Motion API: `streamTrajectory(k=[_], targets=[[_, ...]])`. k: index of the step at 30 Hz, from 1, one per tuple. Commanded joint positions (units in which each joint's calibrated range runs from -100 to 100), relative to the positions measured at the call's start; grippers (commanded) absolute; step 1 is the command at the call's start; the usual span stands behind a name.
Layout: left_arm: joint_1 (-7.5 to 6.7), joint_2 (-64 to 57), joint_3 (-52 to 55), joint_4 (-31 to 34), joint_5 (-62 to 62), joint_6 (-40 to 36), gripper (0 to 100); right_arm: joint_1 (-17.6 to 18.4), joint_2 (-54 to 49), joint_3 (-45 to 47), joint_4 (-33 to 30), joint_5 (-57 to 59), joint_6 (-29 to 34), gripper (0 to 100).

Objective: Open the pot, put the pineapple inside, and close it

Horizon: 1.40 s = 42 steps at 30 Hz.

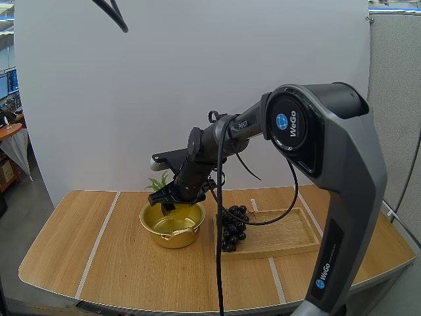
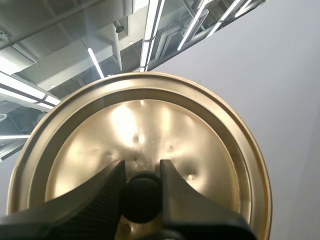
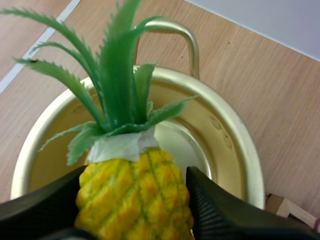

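My right gripper is shut on a yellow pineapple with green leaves, its fingers pinching the fruit's sides. It holds the pineapple tilted over the mouth of the open gold pot; the pot's rim and far handle lie beneath the leaves. In the left wrist view my left gripper is shut on the black knob of the gold lid, held up away from the table.
A wooden tray lies right of the pot, with a bunch of dark grapes on its left end; a tray corner sits beside the pot. Bare wooden table stretches left of the pot.
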Motion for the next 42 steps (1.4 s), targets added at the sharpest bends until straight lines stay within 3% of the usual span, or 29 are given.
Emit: streamTrajectory(k=[1, 21, 22, 24, 26, 27, 36, 42], targets=[[-0.2, -0.1, -0.43, 0.31, -1.48, -0.64, 0, 0.15, 1.53, -0.5, -0.53, 0.57, -0.37, 0], [-0.2, -0.1, -0.43, 0.31, -1.48, -0.64, 0, 0.15, 5.06, -0.5, -0.97, 3.36, -0.37, 0], [-0.2, -0.1, -0.43, 0.31, -1.48, -0.64, 0, 0.15, 5.06, -0.5, -0.97, 3.74, -0.41, 9], [-0.2, -0.1, -0.43, 0.31, -1.48, -0.64, 0, 0.15, 5.06, -0.5, -0.97, 4.16, -0.49, 40], [-0.2, -0.1, -0.43, 0.31, -1.48, -0.64, 0, 0.15, 5.06, -0.5, -1.25, 4.32, -0.49, 86], [-0.2, -0.1, -0.43, 0.31, -1.48, -0.64, 0, 0.15, 5.06, -0.5, -1.38, 4.32, -0.4, 100], [-0.2, -0.1, -0.43, 0.31, -1.48, -0.64, 0, 0.15, 1.66, -0.5, -0.95, 6.26, -0.3, 100], [-0.2, -0.1, -0.43, 0.31, -1.48, -0.64, 0, 0.15, -9.17, -0.5, -0.95, 10.13, -0.3, 100]])
